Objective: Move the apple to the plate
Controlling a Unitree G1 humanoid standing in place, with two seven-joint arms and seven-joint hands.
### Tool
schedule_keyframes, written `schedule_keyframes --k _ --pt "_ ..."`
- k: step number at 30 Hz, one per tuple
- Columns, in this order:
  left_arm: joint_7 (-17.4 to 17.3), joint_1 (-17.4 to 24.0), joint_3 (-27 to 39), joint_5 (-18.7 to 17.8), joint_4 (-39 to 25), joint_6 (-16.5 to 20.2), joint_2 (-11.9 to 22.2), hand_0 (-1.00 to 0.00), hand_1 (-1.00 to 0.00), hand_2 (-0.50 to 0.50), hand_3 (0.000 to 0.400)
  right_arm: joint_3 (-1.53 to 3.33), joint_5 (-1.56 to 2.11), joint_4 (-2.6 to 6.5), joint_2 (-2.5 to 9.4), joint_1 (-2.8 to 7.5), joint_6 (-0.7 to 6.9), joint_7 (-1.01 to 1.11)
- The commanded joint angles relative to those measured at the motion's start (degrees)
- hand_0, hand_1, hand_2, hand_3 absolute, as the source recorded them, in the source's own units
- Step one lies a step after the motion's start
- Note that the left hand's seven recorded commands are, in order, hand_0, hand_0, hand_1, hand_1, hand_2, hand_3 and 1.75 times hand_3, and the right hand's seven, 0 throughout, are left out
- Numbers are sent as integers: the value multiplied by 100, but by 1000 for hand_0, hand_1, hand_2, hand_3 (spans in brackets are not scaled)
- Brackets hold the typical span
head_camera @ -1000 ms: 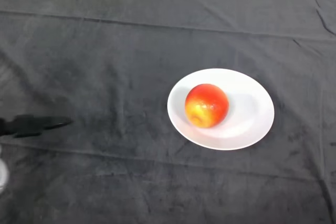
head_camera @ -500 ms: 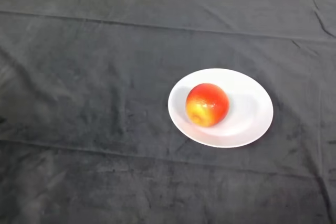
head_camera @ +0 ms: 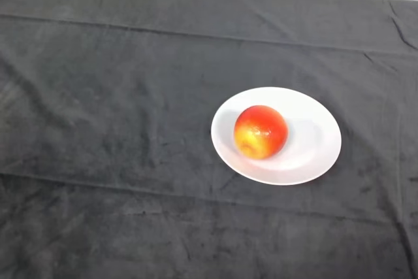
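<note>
1. Apple [head_camera: 260, 131], red with a yellow patch, sits on the white plate [head_camera: 313, 122], left of the plate's middle.
2. Plate and apple lie right of the frame's centre on the dark cloth [head_camera: 104, 129].
3. Folds cross the cloth from side to side.
4. I see no part of my hand here, so I cannot tell its state.

Glossy apple [head_camera: 260, 132]; smooth plate [head_camera: 313, 155]; matt cloth [head_camera: 117, 96].
</note>
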Motion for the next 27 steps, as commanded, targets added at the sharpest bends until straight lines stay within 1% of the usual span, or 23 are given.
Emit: schedule_keyframes --k 1,8,14,20,27 --pt "-29 131 260 -103 165 -175 365 0 0 0 0 -80 104 -94 -53 -127 -21 9" --pt "-53 57 676 -95 504 -353 301 0 0 0 0 -82 106 -86 -56 -130 -21 13" --pt "-106 -88 927 -57 843 -486 255 0 0 0 0 -84 107 -77 -60 -132 -22 17" --pt "-114 -227 1108 -9 1033 -558 195 0 0 0 0 -87 108 -69 -64 -134 -23 21" --pt "-198 -319 1296 -12 1164 -624 149 0 0 0 0 -89 109 -60 -67 -137 -24 26"
